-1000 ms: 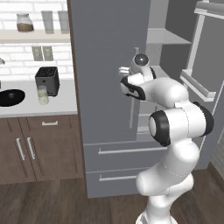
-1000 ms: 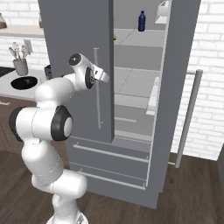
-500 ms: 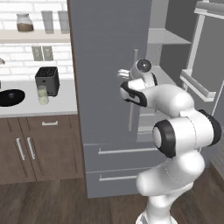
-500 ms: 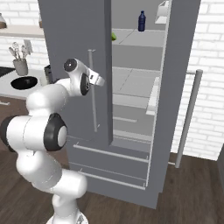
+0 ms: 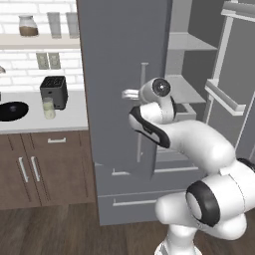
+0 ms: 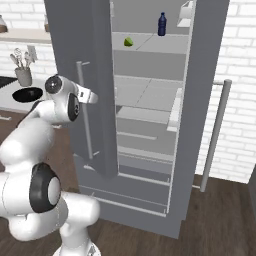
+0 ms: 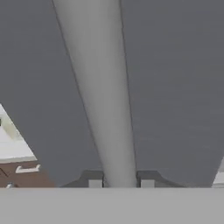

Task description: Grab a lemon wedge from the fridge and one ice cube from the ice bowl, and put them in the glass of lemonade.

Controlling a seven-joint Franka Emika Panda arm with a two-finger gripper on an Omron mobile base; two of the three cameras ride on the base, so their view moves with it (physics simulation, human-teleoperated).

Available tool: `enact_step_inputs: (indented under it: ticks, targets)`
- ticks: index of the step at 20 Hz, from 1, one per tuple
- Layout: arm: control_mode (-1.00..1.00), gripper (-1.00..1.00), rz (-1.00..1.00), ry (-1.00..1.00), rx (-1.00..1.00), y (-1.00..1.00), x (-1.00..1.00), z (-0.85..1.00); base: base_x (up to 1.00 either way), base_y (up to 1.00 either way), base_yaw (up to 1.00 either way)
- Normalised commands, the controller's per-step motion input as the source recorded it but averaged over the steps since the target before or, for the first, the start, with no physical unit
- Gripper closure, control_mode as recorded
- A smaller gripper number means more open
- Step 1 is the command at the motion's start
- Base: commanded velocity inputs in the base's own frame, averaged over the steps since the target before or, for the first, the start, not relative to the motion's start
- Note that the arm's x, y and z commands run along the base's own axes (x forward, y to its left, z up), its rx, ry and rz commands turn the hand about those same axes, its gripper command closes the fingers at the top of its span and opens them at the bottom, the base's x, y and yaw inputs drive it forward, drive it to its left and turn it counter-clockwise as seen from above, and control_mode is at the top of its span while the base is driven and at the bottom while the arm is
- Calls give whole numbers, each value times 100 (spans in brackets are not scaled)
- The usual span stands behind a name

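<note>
The step in hand is opening the fridge [image 6: 200, 100]. The gripper [image 7: 121, 181] straddles the bar handle [image 7: 98, 87] of the left door [image 5: 119, 74]. In the hand view a finger sits on each side of the bar, very near it, but whether they actually press on it cannot be told. That door stands part-way swung out, and the right door [image 5: 234, 60] is wide open.

The wedge [image 6: 128, 42] lies on an upper shelf [image 6: 150, 46] inside, left of a blue bottle [image 6: 161, 24], and is in plain sight from the right base view. The next move likely calls for staying at the handle and swinging the left door wider before reaching up and in to that shelf. The door's edge stands close to the reach path, so it may need to swing wider first.

To the left, a pale counter [image 5: 74, 117] over brown cabinets [image 5: 45, 167] carries the black bowl [image 5: 11, 110], a toaster [image 5: 53, 91] and the glass [image 5: 48, 107] just in front of it. A cup of utensils [image 6: 22, 75] stands behind the bowl. The wall is white brick, with a shelf [image 5: 35, 41] of jars above, and the floor is dark wood.
</note>
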Motion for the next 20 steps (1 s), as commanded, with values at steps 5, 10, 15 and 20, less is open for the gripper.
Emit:
enact_step_inputs:
  ticks: [5, 10, 15, 20]
  targets:
    - [-100, 100, 22, 0, -12, 91, -100, 71, 0, 0, 0]
    - [-100, 100, 29, -8, 0, 41, -100, 58, 0, 0, 0]
    - [-100, 100, 21, -12, 1, 1, -95, 64, 0, 0, 0]
    - [-100, 100, 8, 1, -3, -12, -80, 100, 0, 0, 0]
